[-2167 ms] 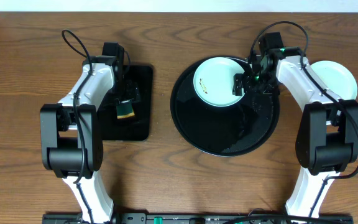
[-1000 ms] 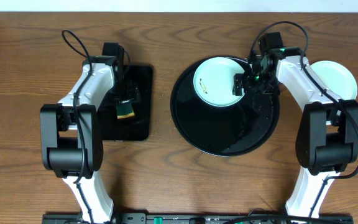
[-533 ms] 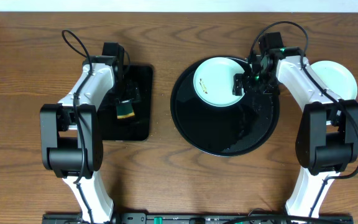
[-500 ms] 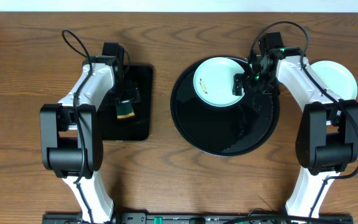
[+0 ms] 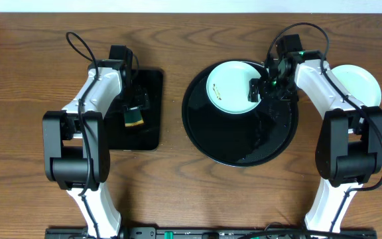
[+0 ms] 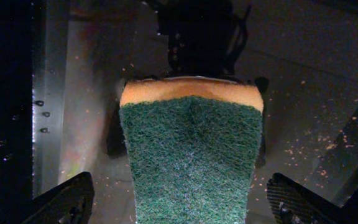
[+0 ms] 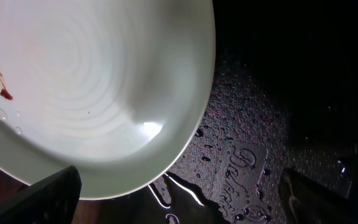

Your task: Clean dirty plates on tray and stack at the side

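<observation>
One pale mint-white plate (image 5: 231, 86) lies on the far left part of the round black tray (image 5: 241, 143). In the right wrist view this plate (image 7: 86, 81) has small brown-red smudges at its left edge. My right gripper (image 5: 256, 91) is open at the plate's right rim, and its fingers (image 7: 185, 199) straddle the rim above the wet tray (image 7: 260, 124). A second pale plate (image 5: 358, 83) lies off the tray at the right, partly hidden by my right arm. No yellow plate shows. My left gripper (image 5: 136, 108) is open, and its fingers (image 6: 179, 205) stand apart on either side of a green-topped sponge (image 6: 191, 155).
The sponge (image 5: 135, 118) lies on a smaller rectangular black tray (image 5: 152, 133) at the left. That tray's surface (image 6: 316, 93) is wet and speckled with crumbs. Bare wooden table (image 5: 178, 192) lies in front of both trays.
</observation>
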